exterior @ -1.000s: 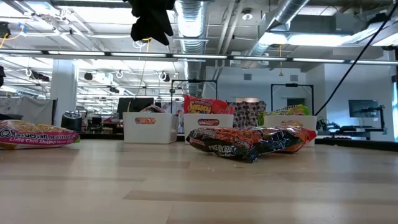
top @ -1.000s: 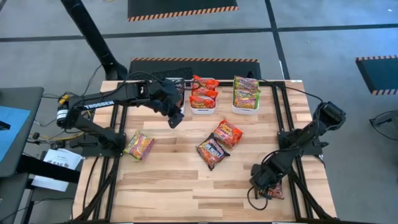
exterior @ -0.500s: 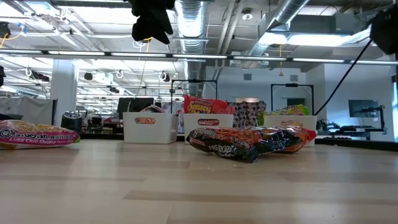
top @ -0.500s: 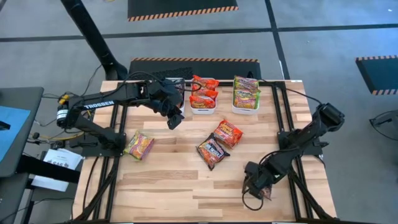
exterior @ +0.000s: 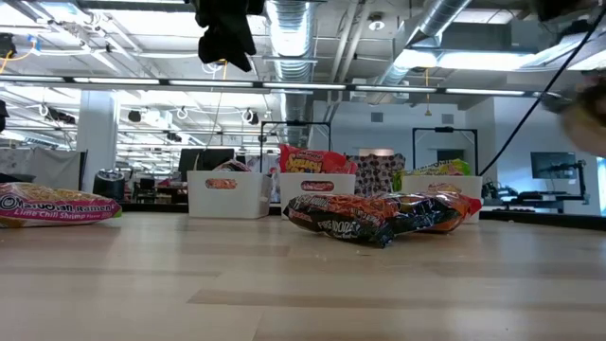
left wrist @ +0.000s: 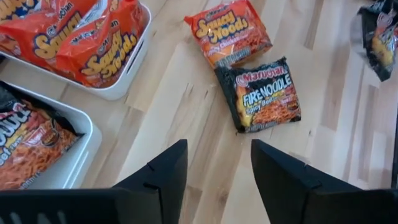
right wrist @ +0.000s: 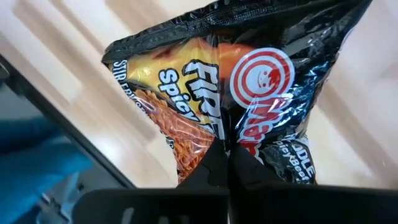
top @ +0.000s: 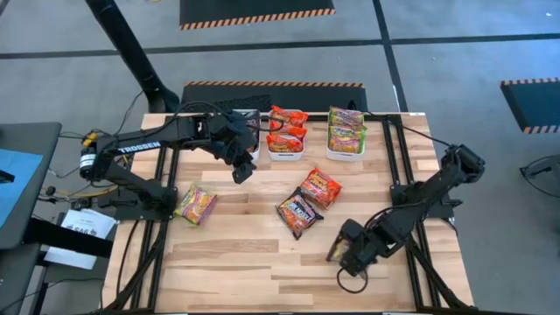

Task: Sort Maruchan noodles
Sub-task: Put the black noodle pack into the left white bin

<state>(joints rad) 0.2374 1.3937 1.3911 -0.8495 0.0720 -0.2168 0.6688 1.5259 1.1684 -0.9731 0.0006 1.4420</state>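
Observation:
My right gripper [top: 346,254] hangs over the table's near right part, shut on a black Maruchan noodles packet [right wrist: 230,87]. An orange packet [top: 321,186] and another black packet [top: 297,213] lie flat at the table's middle. A green-pink packet [top: 196,205] lies flat at the left. My left gripper [left wrist: 214,180] is open with nothing between its fingers. It hovers high beside the white bins at the far edge: one holds black packets [left wrist: 37,143], one orange packets [top: 286,140] and one green packets [top: 346,136]. My right gripper pinches a gathered crease [right wrist: 221,134] of the black packet's wrapper between its two fingers [right wrist: 205,171]. The fingers come from above, pointing steeply down. The packet hangs crumpled below them, clear of the table.
Bare wood lies along the table's near edge and between the green-pink packet and the two middle packets. Black rails [top: 398,175] run along both sides of the table. The right arm's cables [top: 354,280] hang near the front right.
My right gripper has risen and gone toward the table's left from the near right corner, rolling its wrist. The black packet has come off the table with it and now hangs clear.

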